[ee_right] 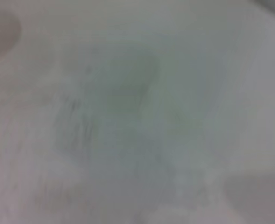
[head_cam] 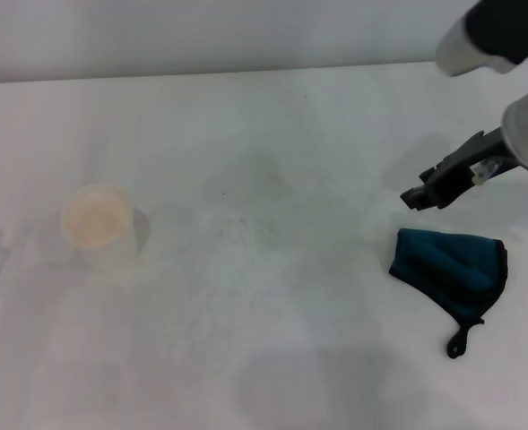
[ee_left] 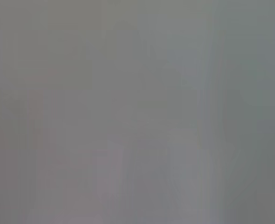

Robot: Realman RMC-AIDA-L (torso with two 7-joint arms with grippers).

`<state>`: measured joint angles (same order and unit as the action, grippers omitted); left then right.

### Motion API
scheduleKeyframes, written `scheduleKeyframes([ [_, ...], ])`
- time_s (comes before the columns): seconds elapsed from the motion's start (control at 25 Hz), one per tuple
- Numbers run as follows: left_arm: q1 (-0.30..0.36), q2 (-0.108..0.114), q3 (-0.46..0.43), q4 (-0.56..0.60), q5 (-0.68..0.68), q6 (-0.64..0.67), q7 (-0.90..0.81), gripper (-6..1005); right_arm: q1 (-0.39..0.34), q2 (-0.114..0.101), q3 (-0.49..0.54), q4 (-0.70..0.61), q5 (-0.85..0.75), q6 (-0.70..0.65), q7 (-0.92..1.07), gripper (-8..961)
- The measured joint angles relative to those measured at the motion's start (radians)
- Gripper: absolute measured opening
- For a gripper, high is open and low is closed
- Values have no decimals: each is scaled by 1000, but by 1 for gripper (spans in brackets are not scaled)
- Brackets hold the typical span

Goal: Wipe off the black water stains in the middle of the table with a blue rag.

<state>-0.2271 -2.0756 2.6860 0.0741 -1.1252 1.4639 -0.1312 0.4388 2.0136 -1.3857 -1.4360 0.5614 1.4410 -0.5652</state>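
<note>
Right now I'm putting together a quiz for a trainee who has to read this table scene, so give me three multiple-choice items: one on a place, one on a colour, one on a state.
1. Where does the blue rag lie on the table?
A. on the robot's right side, below the right gripper in the head view
B. inside the paper cup
C. at the far left edge

2. What colour is the rag's cloth?
A. bright red
B. dark teal-blue with a black trim
C. yellow

3. What is the rag's state?
A. clamped in the right gripper
B. draped over the cup
C. lying loose on the table, held by nothing

Answers:
1. A, it sits on the right side, with the gripper farther up in the head view.
2. B, the cloth is teal-blue with a black edge and loop.
3. C, the gripper is apart from it.
</note>
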Motion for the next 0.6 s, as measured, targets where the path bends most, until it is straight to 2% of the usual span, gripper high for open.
scheduleKeyframes([
  [0.16,11,-1,0,-1,-53,-2,-4,879,-23,-1,93,84,101,-64,-126,402],
  [0.44,14,-3,0,-1,-64,-3,-2,879,-36,-2,251,240,296,-166,-340,404],
  [0.6,6,-5,0,1,-64,-6,-1,880,-37,-2,390,359,442,-226,-501,405],
])
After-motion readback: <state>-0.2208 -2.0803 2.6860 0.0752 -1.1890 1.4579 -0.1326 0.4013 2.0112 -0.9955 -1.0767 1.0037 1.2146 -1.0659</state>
